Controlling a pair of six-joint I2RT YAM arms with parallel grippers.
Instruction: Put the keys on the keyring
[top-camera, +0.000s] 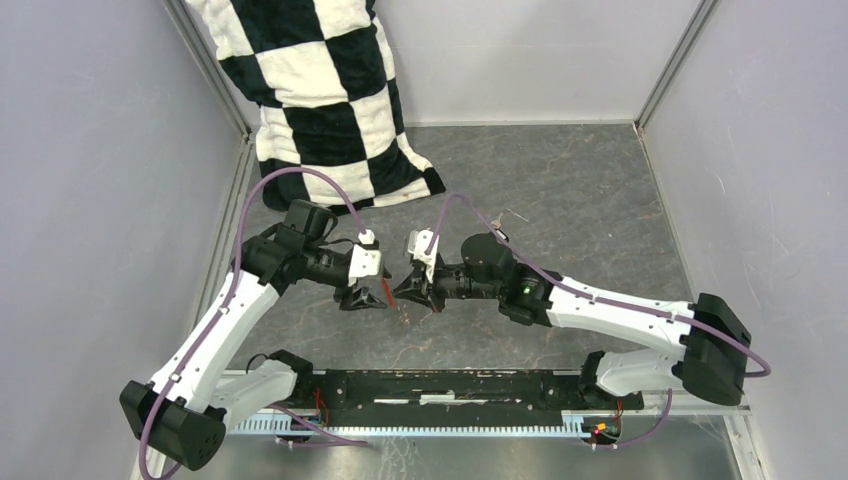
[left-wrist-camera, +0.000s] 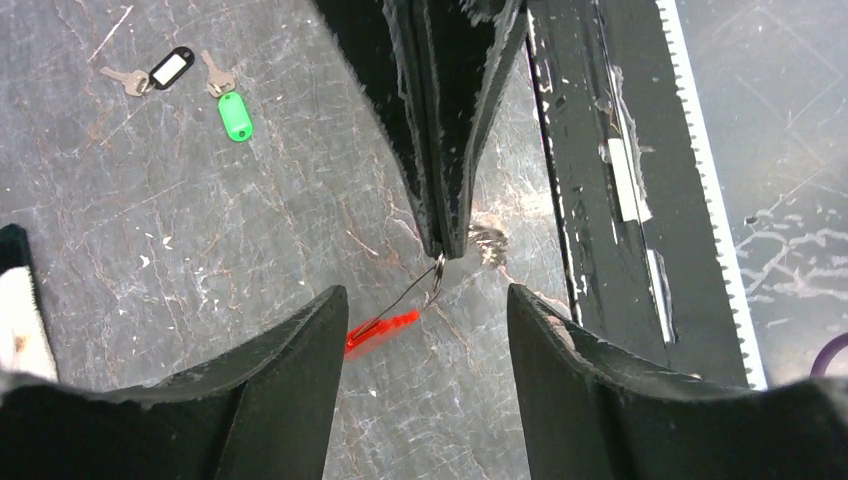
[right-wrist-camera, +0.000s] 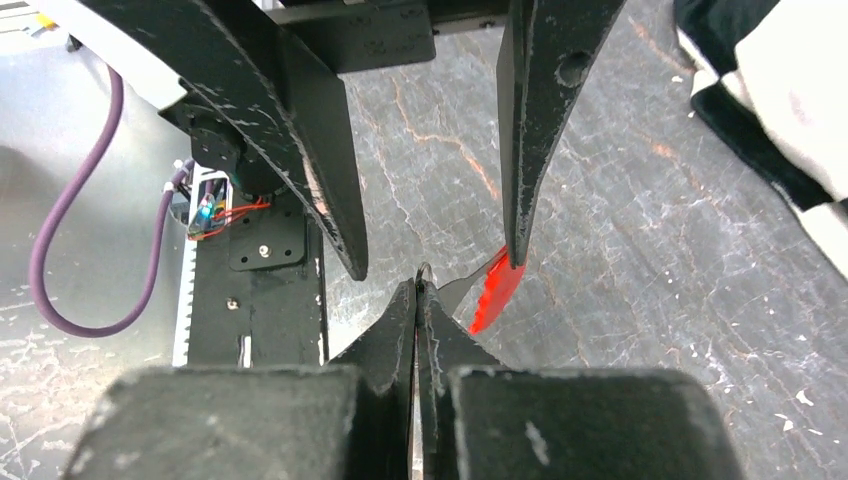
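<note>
My right gripper (right-wrist-camera: 417, 292) is shut on the thin metal ring of the keyring (left-wrist-camera: 437, 272) and holds it well above the table. The keyring's red plastic piece (left-wrist-camera: 381, 328) hangs off it sideways. My left gripper (left-wrist-camera: 425, 305) faces it, open, with one jaw on each side of the ring. One of its fingertips (right-wrist-camera: 515, 255) touches the red piece (right-wrist-camera: 495, 287). The two keys lie apart on the table: one with a green tag (left-wrist-camera: 236, 115), one with a black, white-labelled tag (left-wrist-camera: 170, 68). From above, both grippers (top-camera: 365, 299) (top-camera: 408, 292) meet at the table's middle.
A black-and-white checkered cloth (top-camera: 320, 100) lies at the back left. The black base rail (top-camera: 460, 390) runs along the near edge, nearer than the grippers. Grey walls enclose the table on three sides. Purple cables (top-camera: 300, 180) arc over both arms.
</note>
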